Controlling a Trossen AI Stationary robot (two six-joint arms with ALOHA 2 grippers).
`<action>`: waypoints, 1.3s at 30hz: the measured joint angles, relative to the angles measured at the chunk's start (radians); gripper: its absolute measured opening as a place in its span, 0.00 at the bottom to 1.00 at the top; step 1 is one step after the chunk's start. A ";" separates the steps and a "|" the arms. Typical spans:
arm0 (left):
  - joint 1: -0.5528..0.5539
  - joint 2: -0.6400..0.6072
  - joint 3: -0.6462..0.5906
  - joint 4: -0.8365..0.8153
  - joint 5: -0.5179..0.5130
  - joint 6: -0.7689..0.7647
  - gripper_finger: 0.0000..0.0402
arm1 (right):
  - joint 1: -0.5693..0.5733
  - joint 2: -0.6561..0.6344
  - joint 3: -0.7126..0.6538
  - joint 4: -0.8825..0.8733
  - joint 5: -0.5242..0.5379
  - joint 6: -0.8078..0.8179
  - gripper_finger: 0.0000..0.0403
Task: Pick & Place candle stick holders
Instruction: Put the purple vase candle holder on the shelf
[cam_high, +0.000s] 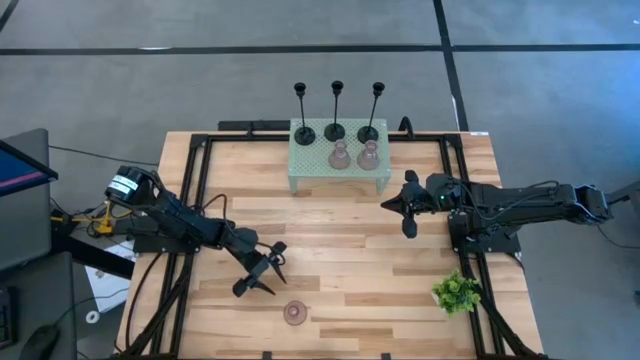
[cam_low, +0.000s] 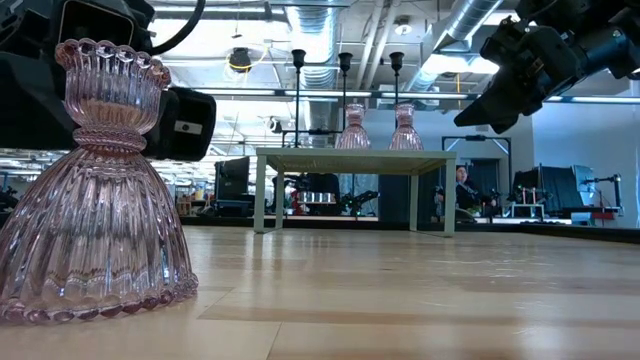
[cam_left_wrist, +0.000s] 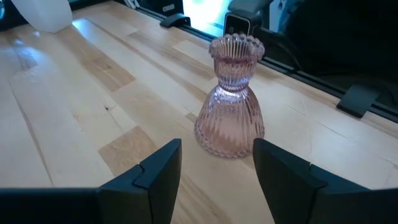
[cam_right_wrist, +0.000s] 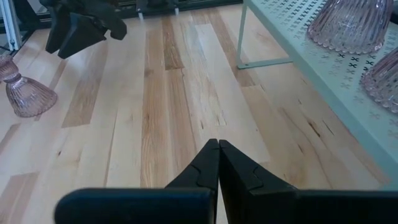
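Note:
One pink ribbed glass holder (cam_high: 295, 312) stands upright on its base on the table near the front edge; it also shows in the left wrist view (cam_left_wrist: 231, 96) and the low view (cam_low: 98, 190). My left gripper (cam_high: 258, 272) is open and empty just short of it, its fingers (cam_left_wrist: 161, 171) apart before the glass. Two more pink holders (cam_high: 352, 155) and three slim black holders (cam_high: 336, 115) stand on the mint-green mesh shelf (cam_high: 310, 165). My right gripper (cam_high: 405, 208) is shut and empty, above the table right of the shelf.
A small green plant (cam_high: 457, 292) stands near the table's front right corner. Black rails (cam_high: 190, 190) run along the table's sides. Bare wood lies between the shelf and the pink holder.

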 joint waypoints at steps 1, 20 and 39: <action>0.000 0.000 0.000 0.008 0.000 0.000 0.50 | 0.000 0.000 0.000 0.000 0.000 0.000 0.00; -0.039 -0.001 0.000 0.054 0.000 -0.123 0.50 | 0.000 0.000 0.000 0.000 0.000 0.116 0.00; -0.039 -0.001 0.000 0.064 -0.057 -0.122 0.64 | 0.000 0.000 0.000 0.000 0.000 0.116 0.00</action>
